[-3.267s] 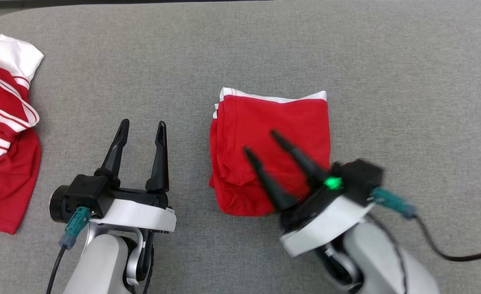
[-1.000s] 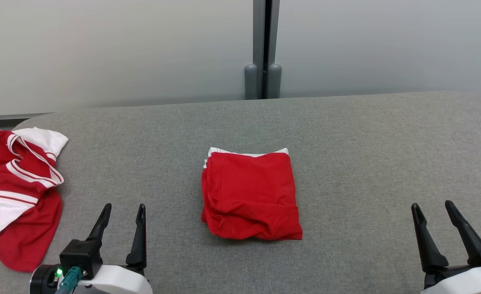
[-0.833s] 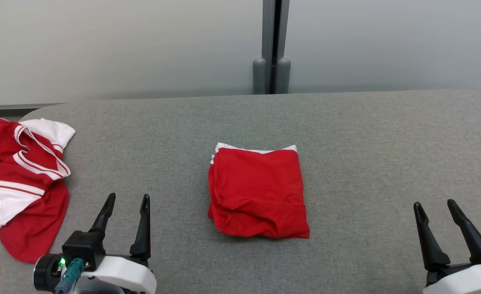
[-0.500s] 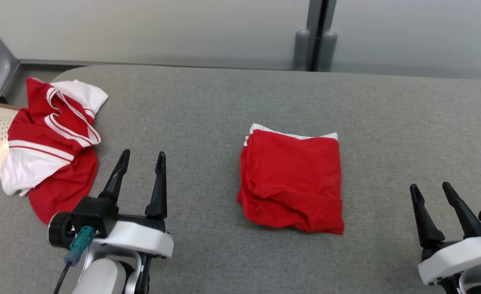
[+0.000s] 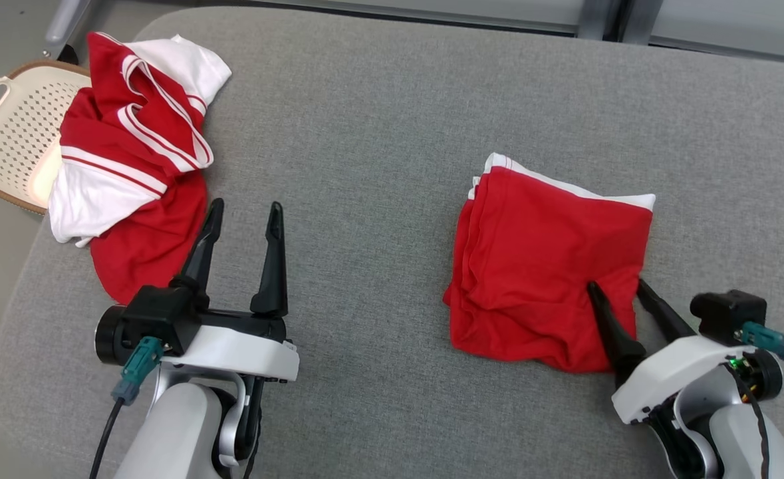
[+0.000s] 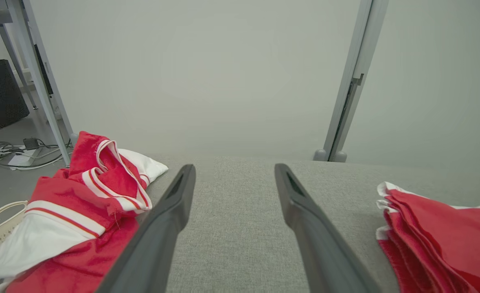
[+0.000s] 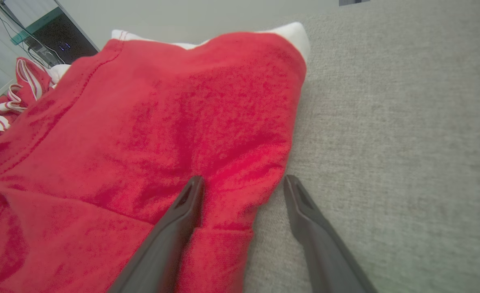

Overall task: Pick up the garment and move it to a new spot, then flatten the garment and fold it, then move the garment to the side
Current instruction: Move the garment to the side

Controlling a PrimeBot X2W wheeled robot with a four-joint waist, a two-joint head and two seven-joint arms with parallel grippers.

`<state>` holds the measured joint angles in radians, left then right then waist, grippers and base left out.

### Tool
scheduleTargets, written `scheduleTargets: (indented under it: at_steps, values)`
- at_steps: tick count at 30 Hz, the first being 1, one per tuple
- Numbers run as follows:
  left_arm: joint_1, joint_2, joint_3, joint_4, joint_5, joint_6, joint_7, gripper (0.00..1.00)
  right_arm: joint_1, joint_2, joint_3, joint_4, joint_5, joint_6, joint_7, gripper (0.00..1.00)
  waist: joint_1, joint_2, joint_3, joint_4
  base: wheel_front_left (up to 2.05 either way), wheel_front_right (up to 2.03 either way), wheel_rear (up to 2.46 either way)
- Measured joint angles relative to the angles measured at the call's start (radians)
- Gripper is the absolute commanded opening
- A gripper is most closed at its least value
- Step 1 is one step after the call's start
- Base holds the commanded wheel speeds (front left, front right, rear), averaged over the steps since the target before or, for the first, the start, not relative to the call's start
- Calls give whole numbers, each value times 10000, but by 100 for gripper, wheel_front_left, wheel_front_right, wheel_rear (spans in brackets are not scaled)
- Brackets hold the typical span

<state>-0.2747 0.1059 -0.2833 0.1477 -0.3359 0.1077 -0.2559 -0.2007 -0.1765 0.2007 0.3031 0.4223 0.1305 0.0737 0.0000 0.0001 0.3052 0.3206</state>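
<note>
Fingers [image 5: 610, 329] of right gripper [image 5: 616, 285] spread apart, straddling right edge of folded red garment [image 5: 544, 259] on grey padded table [image 5: 378, 120]. Recommend closing on all layers before sliding it aside. Left gripper [image 5: 245, 209] spread, idle.

right gripper [image 5: 616, 285]: came in from the right | now astride near-right edge of folded garment [image 5: 544, 259]

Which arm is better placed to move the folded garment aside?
Right. The right gripper is open astride the right edge of the folded garment; the left gripper sits open over bare table, apart from it.
</note>
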Motion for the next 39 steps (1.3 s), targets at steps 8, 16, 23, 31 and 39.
scheduleTargets:
  at_steps: [8, 16, 23, 31, 39]
  values:
    - [-131, 29, 113, -15, 161, -25, -44, 100, -471, -163, 892, 132, 433, 2, -186, 0, 0, 0, 193, -371, 0, 0, 0]
    - [-159, 376, -6, -635, 512, -94, 19, 100, -510, -476, 1538, 17, 522, 15, -593, 0, 0, 0, 232, -1673, 0, 0, 0]
    - [-166, 694, -303, -1526, 884, -65, 625, 100, -809, -1149, 2019, 272, 805, 13, -1058, 0, 0, 0, 323, -3466, 0, 0, 0]
    - [-688, 1072, -635, -2560, 1256, -146, 1544, 100, -2137, -2201, 2493, 844, 1354, 13, -1783, 0, 0, 0, 843, -5486, 0, 0, 0]
    - [-1653, 1361, -863, -3266, 1626, -370, 2033, 100, -4201, -4115, 2713, 1615, 1747, 13, -2128, 0, 0, 0, 2338, -5800, 0, 0, 0]
